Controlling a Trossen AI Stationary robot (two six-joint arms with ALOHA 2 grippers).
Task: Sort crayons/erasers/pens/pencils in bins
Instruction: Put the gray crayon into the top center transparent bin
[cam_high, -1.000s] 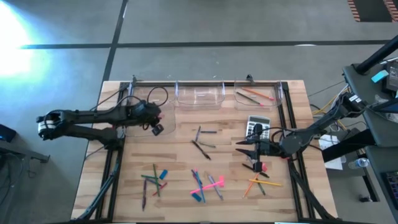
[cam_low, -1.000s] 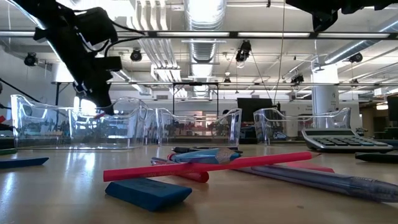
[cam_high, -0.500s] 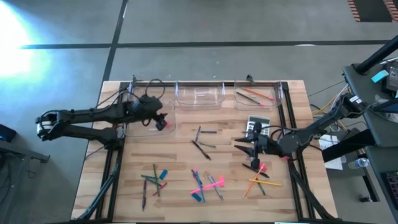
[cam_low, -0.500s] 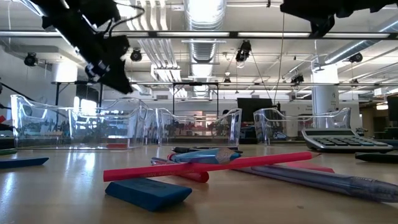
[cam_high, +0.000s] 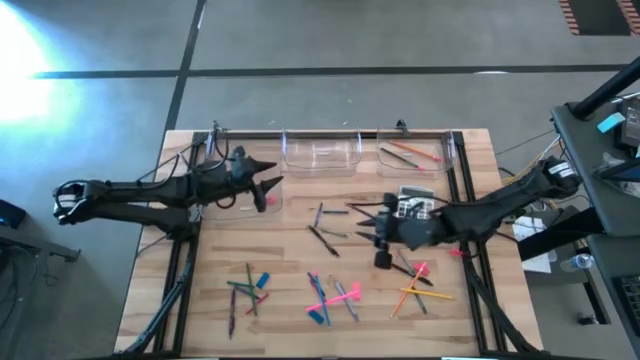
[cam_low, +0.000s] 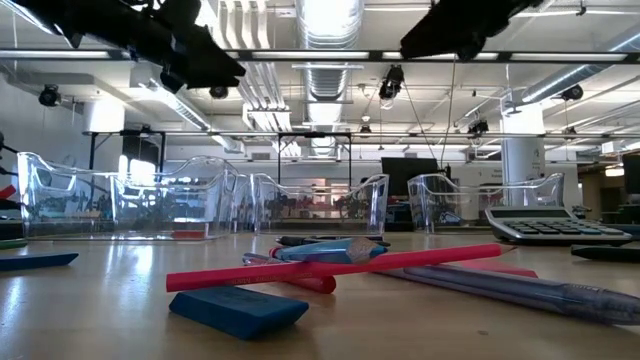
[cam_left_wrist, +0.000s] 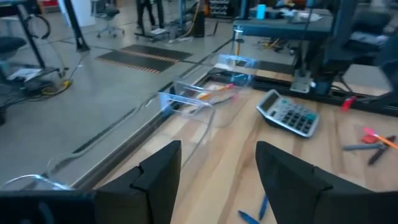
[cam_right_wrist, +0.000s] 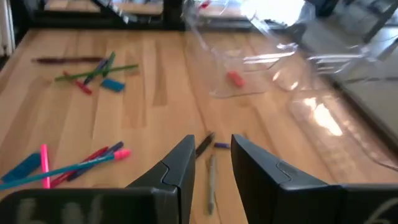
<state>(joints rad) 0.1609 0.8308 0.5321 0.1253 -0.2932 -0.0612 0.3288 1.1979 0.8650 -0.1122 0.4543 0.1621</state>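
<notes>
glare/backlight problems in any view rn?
High view: glare blows out the floor at top left. Low view: ceiling lights backlight the left arm and right arm into silhouettes. Right wrist view: bright glare across the clear bin. Left wrist view: evenly lit.

The far edge of the table (cam_high: 290, 250) is walled by a row of clear bins (cam_high: 322, 153), with a fourth bin (cam_high: 243, 195) standing nearer at the left, under the left hand (cam_high: 268, 182). The calculator (cam_high: 414, 203) and the right hand (cam_high: 362, 226) crowd the right middle. Bare wood lies between the bins and the dark pens (cam_high: 326, 225) at the centre. Along the near edge, three scattered clusters of sticks (cam_high: 333, 297) leave open strips between them, and the blue eraser (cam_low: 238, 309) lies low.
</notes>
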